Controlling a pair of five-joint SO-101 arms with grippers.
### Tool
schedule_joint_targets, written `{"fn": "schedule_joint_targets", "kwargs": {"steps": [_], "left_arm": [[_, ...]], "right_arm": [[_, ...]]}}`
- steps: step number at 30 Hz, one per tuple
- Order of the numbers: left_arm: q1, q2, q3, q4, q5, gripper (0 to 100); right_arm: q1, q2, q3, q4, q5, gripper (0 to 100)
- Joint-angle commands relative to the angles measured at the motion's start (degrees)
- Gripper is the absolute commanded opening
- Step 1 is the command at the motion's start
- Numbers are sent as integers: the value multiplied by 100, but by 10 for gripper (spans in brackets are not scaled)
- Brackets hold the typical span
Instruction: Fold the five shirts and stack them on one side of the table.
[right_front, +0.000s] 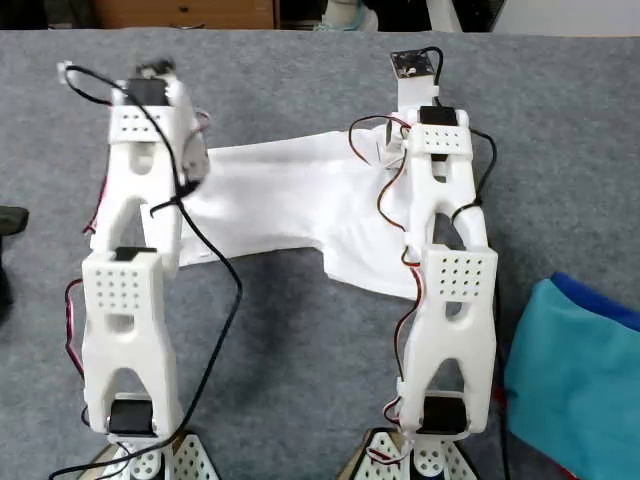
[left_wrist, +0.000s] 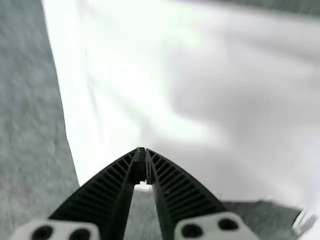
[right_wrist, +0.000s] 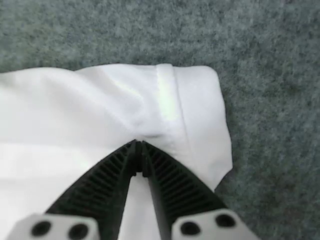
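Observation:
A white shirt (right_front: 280, 200) lies nearly flat across the far middle of the grey table (right_front: 300, 350), between my two arms. My left gripper (left_wrist: 141, 156) is at the shirt's left end, shut, its tips pinching the white cloth (left_wrist: 200, 75). My right gripper (right_wrist: 138, 146) is at the shirt's right end, shut on a small pucker of cloth just inside a hemmed sleeve (right_wrist: 200, 105). From above, my left arm (right_front: 150, 130) and my right arm (right_front: 440, 160) cover both ends of the shirt. A teal shirt (right_front: 575, 370) lies on a blue one (right_front: 600, 295) at the right edge.
A dark object (right_front: 10, 220) pokes in at the left edge of the table. Bare grey surface stretches between the two arm bases and along the far side. A wooden cabinet (right_front: 190, 12) stands beyond the far edge.

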Motion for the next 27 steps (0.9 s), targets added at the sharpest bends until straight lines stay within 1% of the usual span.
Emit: {"fn": "schedule_joint_targets", "kwargs": {"steps": [1, 6, 9, 12, 14, 18, 22, 25, 27], "left_arm": [[-44, -1077, 1829, -818, 18, 18], [-132, -1895, 3666, -1618, 9, 18], [-202, -2255, 4633, -2356, -176, 18], [-299, -2448, 5363, -3121, -264, 18], [-440, -2492, 5705, -3437, -396, 18], [-941, -2519, 5899, -3552, -659, 18], [-1538, -2519, 5670, -3578, -905, 18], [-1644, -2519, 5380, -3525, -914, 18], [-1477, -2519, 5143, -3402, -905, 18]], "right_arm": [[75, -22, -295, -26, 18, 12], [75, -22, -295, -35, 18, 12], [75, -22, -295, -35, 18, 12], [75, -22, -295, -35, 18, 12], [75, -22, -295, -35, 18, 12], [75, -22, -295, -35, 18, 12], [75, -22, -295, -35, 18, 12], [75, -22, -295, -35, 18, 12], [75, -22, -295, -35, 18, 12]]}}
